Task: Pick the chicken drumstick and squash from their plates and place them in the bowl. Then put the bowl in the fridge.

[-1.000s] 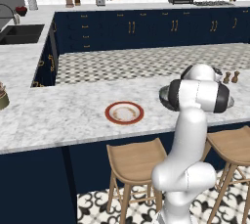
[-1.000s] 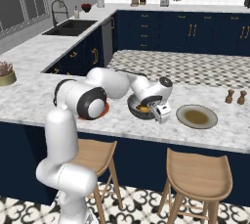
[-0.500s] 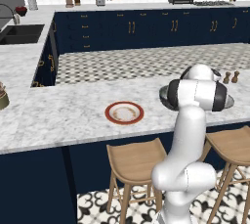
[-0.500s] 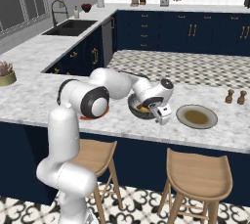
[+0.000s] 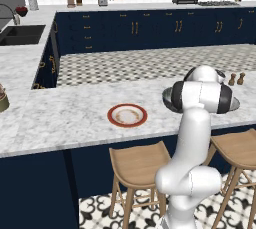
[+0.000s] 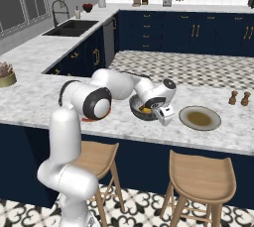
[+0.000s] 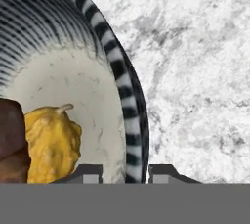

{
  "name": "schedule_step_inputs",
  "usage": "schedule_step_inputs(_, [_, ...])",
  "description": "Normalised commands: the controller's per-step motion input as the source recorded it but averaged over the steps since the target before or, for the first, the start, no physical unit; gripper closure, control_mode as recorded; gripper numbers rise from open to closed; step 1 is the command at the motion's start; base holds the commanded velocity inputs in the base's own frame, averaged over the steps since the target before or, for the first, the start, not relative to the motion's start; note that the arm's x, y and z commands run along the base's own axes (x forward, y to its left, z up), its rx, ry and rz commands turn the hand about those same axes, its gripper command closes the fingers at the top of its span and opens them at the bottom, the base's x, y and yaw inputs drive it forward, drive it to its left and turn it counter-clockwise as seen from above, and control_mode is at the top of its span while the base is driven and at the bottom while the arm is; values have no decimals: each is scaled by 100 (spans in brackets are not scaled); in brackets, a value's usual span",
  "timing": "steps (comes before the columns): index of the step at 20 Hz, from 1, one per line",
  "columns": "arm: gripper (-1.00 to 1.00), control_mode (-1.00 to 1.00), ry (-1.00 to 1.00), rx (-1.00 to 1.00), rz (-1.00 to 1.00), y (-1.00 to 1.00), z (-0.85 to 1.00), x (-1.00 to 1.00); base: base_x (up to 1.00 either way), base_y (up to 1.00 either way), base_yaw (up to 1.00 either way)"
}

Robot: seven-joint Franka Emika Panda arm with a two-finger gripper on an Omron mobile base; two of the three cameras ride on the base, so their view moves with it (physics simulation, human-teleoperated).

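The dark ribbed bowl [image 7: 117, 66] stands on the marble counter, and its rim runs between my two finger tips. Inside it lie the yellow squash [image 7: 51, 145] and, beside it, the reddish-brown chicken drumstick [image 7: 10, 142]. My gripper [image 7: 126, 173] is open around the bowl's near rim, one tip inside and one outside. From the right base view the gripper [image 6: 163, 116] sits at the bowl's [image 6: 138, 108] right edge. The red-rimmed plate [image 5: 127, 115] lies to the left, the grey-beige plate [image 6: 200, 117] to the right. The fridge is out of view.
Two small shakers [image 6: 238, 97] stand behind the grey-beige plate. Wooden stools [image 6: 196, 171] are tucked under the counter's front edge. A potted plant [image 6: 6, 75] sits at the far left, and a sink [image 6: 69, 27] is set in the left side counter.
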Motion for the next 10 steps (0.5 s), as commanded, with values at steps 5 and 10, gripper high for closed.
schedule_step_inputs(5, [100,-100,1,-1,-8,36,0,0,0,0,0])
schedule_step_inputs(10, [100,-100,0,7,-26,5,48,0,0,0,0])
